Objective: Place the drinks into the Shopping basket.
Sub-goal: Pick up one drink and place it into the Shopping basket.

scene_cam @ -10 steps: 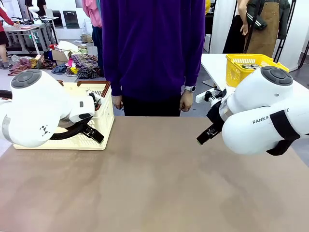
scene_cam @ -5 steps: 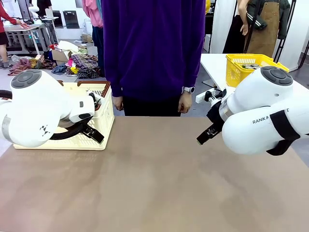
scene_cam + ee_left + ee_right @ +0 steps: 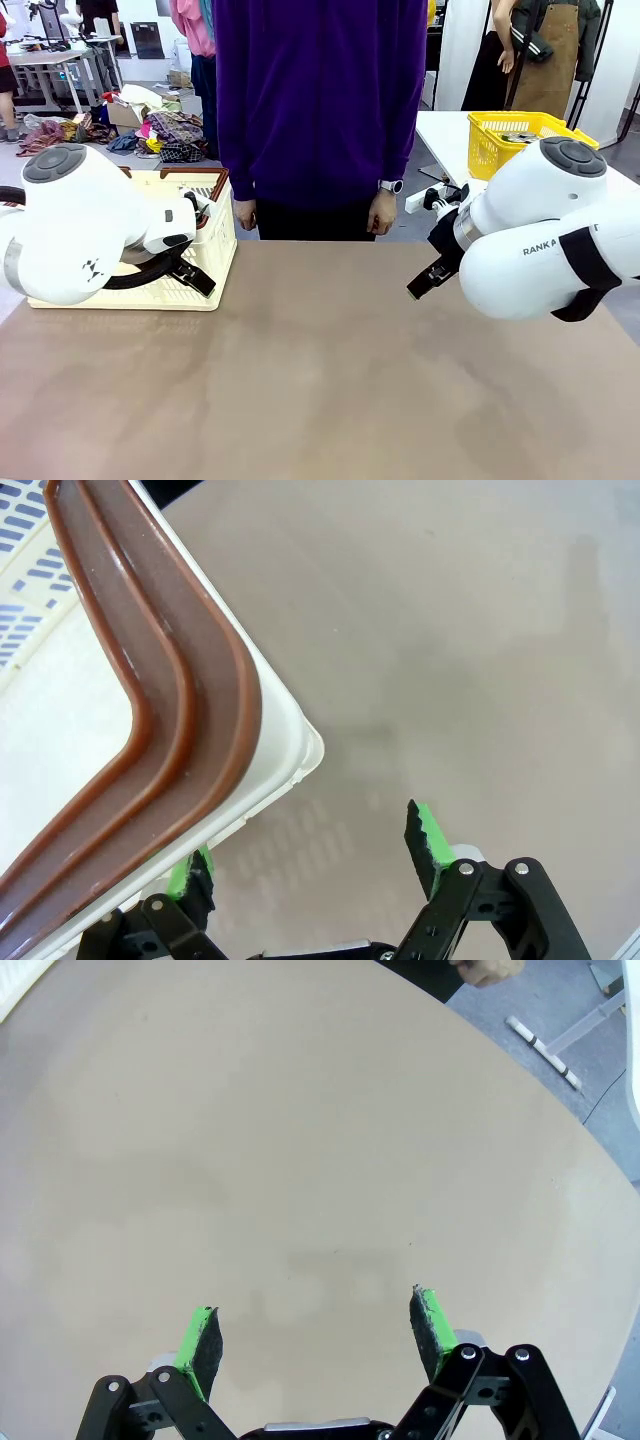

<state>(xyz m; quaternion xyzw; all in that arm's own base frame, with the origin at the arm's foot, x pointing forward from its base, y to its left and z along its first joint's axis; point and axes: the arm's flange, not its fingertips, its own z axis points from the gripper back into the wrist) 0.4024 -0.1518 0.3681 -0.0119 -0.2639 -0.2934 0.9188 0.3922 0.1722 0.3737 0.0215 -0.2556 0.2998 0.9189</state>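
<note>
The Shopping basket point(image 3: 215, 240), cream-white and slatted with a brown rim, stands at the table's far left, partly behind my left arm. Its corner with the folded brown handles point(image 3: 190, 710) lies just beside my left gripper point(image 3: 310, 855), which hangs open and holds nothing, one green pad point(image 3: 428, 832) over bare table. My right gripper point(image 3: 315, 1335) is also open and holds nothing, above bare table on the right side. The drinks are out of view.
A person in a purple top stands at the far edge, both hands point(image 3: 383, 212) hanging at their sides. A smaller yellow basket point(image 3: 500, 140) sits on a white table at the back right. The brown tabletop point(image 3: 320, 380) stretches between my arms.
The person has shifted very slightly to the right. Neither arm has moved.
</note>
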